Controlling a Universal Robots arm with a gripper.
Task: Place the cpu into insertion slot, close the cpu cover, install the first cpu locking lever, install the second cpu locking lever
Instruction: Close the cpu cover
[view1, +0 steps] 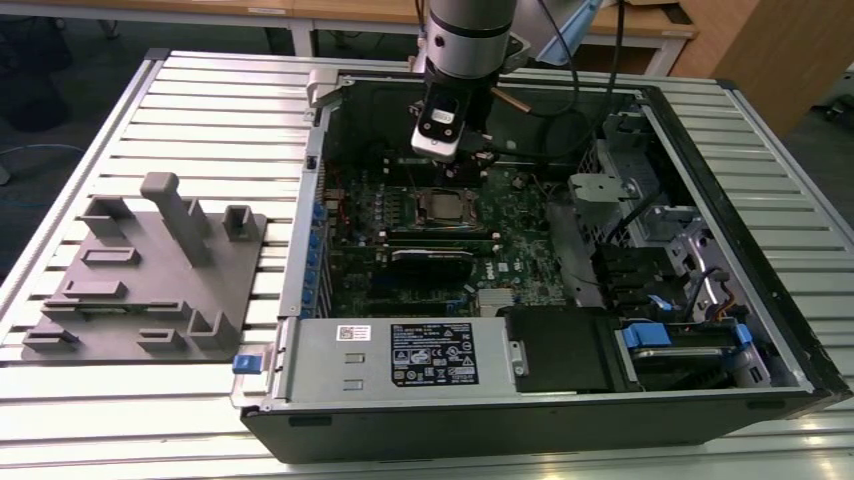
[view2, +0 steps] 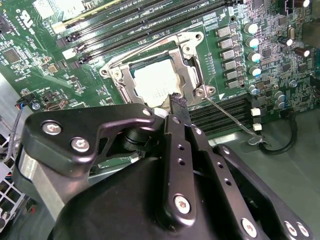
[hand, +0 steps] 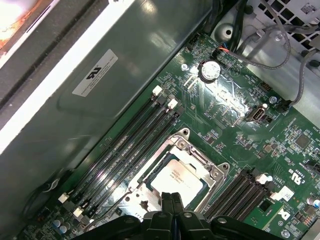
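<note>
Hovering low over the green motherboard, the gripper is hanging from the arm inside the open computer case, which is lying on its side on the slatted metal table. In both wrist views its black fingers are pressing together with no gap between them and nothing is sitting between them. The tips are pointing down at the edge of the socket and are nearest the cpu, though whether they are touching it I cannot tell.

That cpu is sitting flat in the insertion slot, near the middle of the motherboard, with its pale metal top facing up. The cpu cover is lying down around it, and the chip is showing through the cover's square window. In the second wrist view a thin wire locking lever is running from one corner of the socket out across the neighbouring black memory slots, ending in a small hook; whether it is latched I cannot tell.

In the exterior view a metal power supply with a printed label is lying along the case's near edge. A grey plastic fixture with upright posts is resting on the table by the edge at the exterior view's left, well apart from the gripper.
</note>
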